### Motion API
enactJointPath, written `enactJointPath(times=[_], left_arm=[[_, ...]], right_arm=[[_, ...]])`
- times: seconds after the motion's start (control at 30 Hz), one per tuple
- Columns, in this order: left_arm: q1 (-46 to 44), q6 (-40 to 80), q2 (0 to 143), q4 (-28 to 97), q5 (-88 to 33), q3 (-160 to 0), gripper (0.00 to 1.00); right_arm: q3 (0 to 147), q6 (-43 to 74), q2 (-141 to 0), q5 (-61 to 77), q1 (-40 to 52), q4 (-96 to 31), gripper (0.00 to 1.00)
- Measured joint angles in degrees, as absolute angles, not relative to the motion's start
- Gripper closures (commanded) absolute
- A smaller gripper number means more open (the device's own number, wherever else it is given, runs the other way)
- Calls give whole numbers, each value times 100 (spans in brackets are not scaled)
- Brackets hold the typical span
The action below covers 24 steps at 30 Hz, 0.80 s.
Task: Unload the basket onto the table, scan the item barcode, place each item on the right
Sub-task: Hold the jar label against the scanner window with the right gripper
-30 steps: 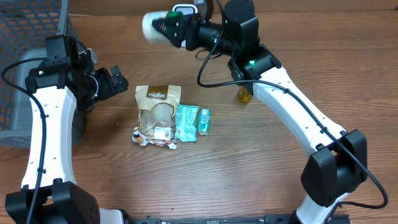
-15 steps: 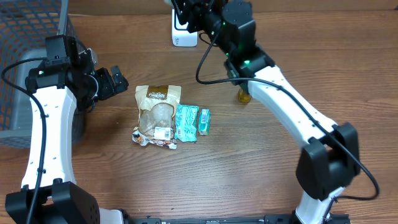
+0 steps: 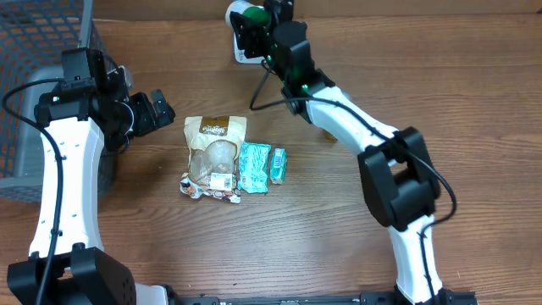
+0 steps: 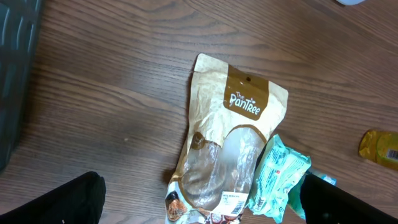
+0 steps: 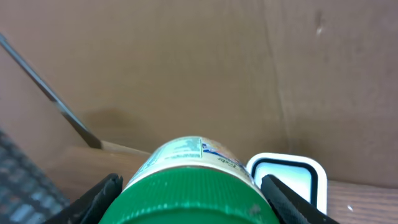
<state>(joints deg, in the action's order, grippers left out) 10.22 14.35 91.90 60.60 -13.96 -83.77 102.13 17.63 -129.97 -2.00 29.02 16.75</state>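
Observation:
A jar with a green lid (image 5: 196,199) and a white printed label (image 5: 186,152) sits between the fingers of my right gripper (image 5: 196,204), which is shut on it. In the overhead view the right gripper (image 3: 252,20) holds the jar (image 3: 253,13) at the table's back edge, right above the white scanner (image 3: 240,52). The scanner's dark-rimmed window (image 5: 287,177) shows just right of the jar. My left gripper (image 3: 157,110) stands open, holding nothing, to the left of a tan snack pouch (image 3: 213,148). No barcode on the jar is visible.
A tan pouch (image 4: 230,143), a teal packet (image 4: 280,180) and a smaller teal packet (image 3: 278,165) lie mid-table. A yellow item (image 4: 380,149) lies to their right. A dark mesh basket (image 3: 42,42) stands at the far left. A cardboard wall backs the table.
My right arm has swung the jar from pointing left to the back edge over the scanner, lid toward the gripper. The left arm has not moved.

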Motion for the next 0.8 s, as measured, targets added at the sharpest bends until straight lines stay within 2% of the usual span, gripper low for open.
enactJointPath(times=[0.1, 0.2, 0.8], left_arm=[[1022, 1435, 9190, 6064, -1396, -8377, 1], [1022, 1435, 9190, 6062, -1396, -8379, 0], [1022, 1435, 9190, 6064, -1396, -8379, 0]], right_arm=[[11297, 1570, -13472, -202, 2899, 829, 60], [12031, 1483, -13736, -217, 2886, 510, 60], [12407, 1345, -14665, -567, 2762, 1684, 62]])
